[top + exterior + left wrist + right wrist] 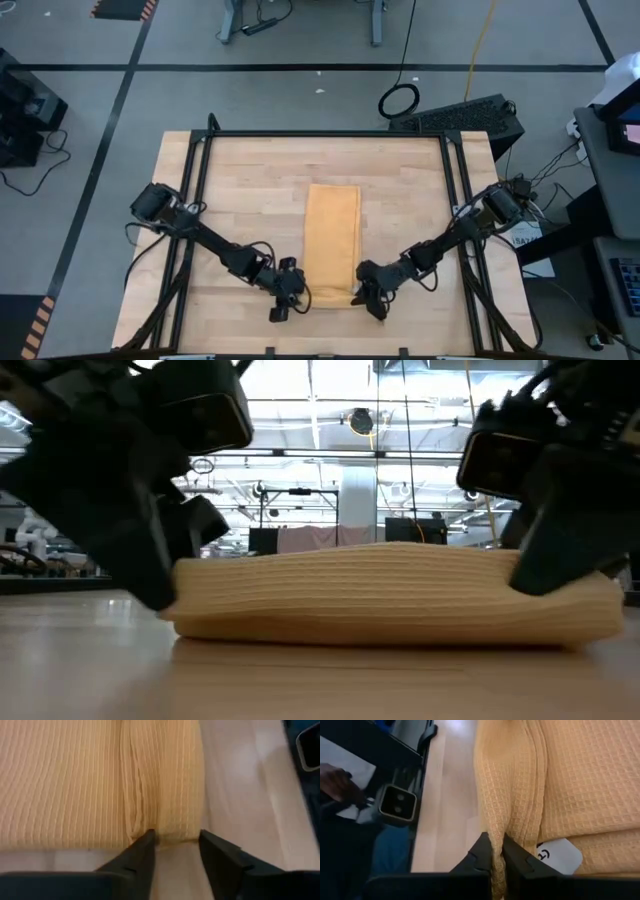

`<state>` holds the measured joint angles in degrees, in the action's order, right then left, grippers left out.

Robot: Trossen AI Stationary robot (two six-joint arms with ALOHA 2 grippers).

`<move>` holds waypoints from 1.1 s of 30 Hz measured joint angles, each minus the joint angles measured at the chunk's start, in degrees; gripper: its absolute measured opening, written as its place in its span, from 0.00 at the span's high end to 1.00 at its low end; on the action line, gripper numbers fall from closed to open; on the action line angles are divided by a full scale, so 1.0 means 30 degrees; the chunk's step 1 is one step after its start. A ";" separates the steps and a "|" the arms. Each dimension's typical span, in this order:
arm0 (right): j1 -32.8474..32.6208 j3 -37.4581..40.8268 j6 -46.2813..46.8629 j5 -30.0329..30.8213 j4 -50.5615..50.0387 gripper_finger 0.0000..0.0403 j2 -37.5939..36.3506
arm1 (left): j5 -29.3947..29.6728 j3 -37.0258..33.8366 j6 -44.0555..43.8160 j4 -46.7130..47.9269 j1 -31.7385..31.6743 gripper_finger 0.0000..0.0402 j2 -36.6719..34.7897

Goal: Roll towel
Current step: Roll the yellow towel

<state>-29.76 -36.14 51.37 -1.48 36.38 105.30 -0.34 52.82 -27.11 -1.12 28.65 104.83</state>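
Observation:
The mustard-yellow towel lies on the wooden table as a long narrow folded strip running from far to near. Its near end is bunched into a thick raised fold. A small white tag shows at its near edge. My left gripper is open at the towel's near left corner, its fingers on either side of the raised fold's end. My right gripper is shut on the towel at its near right corner. My left gripper's fingertips reach the end of the fold at the towel's left edge; I cannot tell whether they touch it. My right gripper pinches a raised fold of the towel's right edge between its two fingers, near the near end. The fingers come low from the table's right side. The towel's far part lies flat on the table.
Black frame rails run along the table's left and right sides. A small camera block stands at the table's edge, with a person's hand beyond it. Bare wood lies on both sides of the towel and beyond its far end.

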 joint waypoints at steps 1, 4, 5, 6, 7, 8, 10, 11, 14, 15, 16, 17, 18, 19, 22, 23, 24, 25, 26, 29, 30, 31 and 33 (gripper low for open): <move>0.0241 0.0000 0.0120 -0.0297 0.0113 0.98 -0.0001 | 0.0237 0.0000 -0.0001 0.0336 0.0141 0.57 -0.0121; 0.0774 -0.0007 0.0407 -0.0853 0.0254 0.98 -0.0001 | 0.1382 -0.0007 -0.0007 0.0916 0.0607 0.48 -0.0589; 0.0889 -0.0007 0.0475 -0.0873 0.0262 0.98 -0.0001 | 0.2056 0.0007 -0.0004 0.0888 0.0848 0.46 -0.0752; 0.0985 -0.0007 0.0562 -0.0906 0.0268 0.98 -0.0001 | 0.3065 0.0002 0.0013 0.0965 0.1207 0.44 -0.0953; 0.1066 -0.0007 0.0680 -0.0926 0.0253 0.98 -0.0001 | 0.4229 0.0000 0.0101 0.0879 0.1558 0.44 -0.1153; 0.1132 -0.0015 0.0745 -0.0922 0.0203 0.98 -0.0001 | 0.5729 0.0010 0.0193 0.0442 0.1903 0.43 -0.1241; 0.1168 -0.0015 0.0950 -0.0807 0.0196 0.98 -0.0001 | 0.8850 0.0073 0.0588 -0.0153 0.2662 0.43 -0.1251; 0.1168 -0.0022 0.1170 -0.0698 0.0185 0.98 -0.0001 | 1.0059 0.0061 0.1015 -0.0292 0.3087 0.43 -0.1235; 0.1138 -0.0029 0.1855 -0.0282 -0.0087 0.98 -0.0001 | 1.1536 0.0058 0.2222 -0.0841 0.4225 0.43 -0.1049; 0.1061 -0.0029 0.2059 -0.0010 -0.0201 0.98 -0.0001 | 1.1906 0.0058 0.2396 -0.0797 0.4595 0.43 -0.1012; 0.1004 -0.0029 0.2200 0.0194 -0.0244 0.98 -0.0001 | 1.2372 0.0053 0.2755 -0.0813 0.4913 0.43 -0.0987; 0.1000 -0.0029 0.2380 0.0306 -0.0248 0.98 -0.0001 | 1.2798 0.0051 0.3142 -0.1033 0.5146 0.43 -0.0950; 0.1003 -0.0029 0.2619 0.0439 -0.0248 0.98 -0.0001 | 1.3163 0.0062 0.3627 -0.1583 0.5309 0.43 -0.0790; 0.1007 -0.0029 0.2819 0.0544 -0.0248 0.98 -0.0001 | 1.3426 0.0091 0.4225 -0.2138 0.5404 0.43 -0.0553; 0.1029 -0.0022 0.3116 0.0565 -0.0174 0.98 0.0006 | 1.4174 0.0066 0.6465 -0.3249 0.5760 0.43 0.0302; 0.1029 -0.0022 0.3190 0.0557 -0.0175 0.98 0.0006 | 1.4211 0.0067 0.7091 -0.3824 0.5760 0.43 0.0600; 0.1029 -0.0022 0.3269 0.0552 -0.0171 0.98 0.0006 | 1.4258 0.0073 0.7629 -0.4239 0.5774 0.43 0.0865; 0.1029 -0.0022 0.3413 0.0549 -0.0171 0.98 0.0006 | 1.4351 0.0073 0.8002 -0.4481 0.5774 0.43 0.1126; 0.1029 -0.0022 0.3542 0.0549 -0.0183 0.98 0.0006 | 1.4580 0.0073 0.8166 -0.4665 0.5716 0.43 0.1358; 0.1029 -0.0022 0.3719 0.0551 -0.0205 0.98 0.0006 | 1.5222 0.0073 0.8231 -0.4801 0.5452 0.43 0.1961; 0.1036 -0.0022 0.3846 0.0549 -0.0205 0.98 0.0006 | 1.5327 0.0073 0.8386 -0.4797 0.5378 0.43 0.2111; 0.1036 -0.0022 0.3898 0.0557 -0.0212 0.98 0.0006 | 1.5358 0.0073 0.8603 -0.4842 0.5287 0.43 0.2276; 0.1036 -0.0022 0.3911 0.0549 -0.0212 0.98 0.0014 | 1.5358 0.0073 0.8673 -0.4818 0.5112 0.43 0.2559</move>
<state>-26.65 -36.21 63.11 0.16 35.75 105.34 45.74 53.04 -1.10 -15.57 43.99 112.51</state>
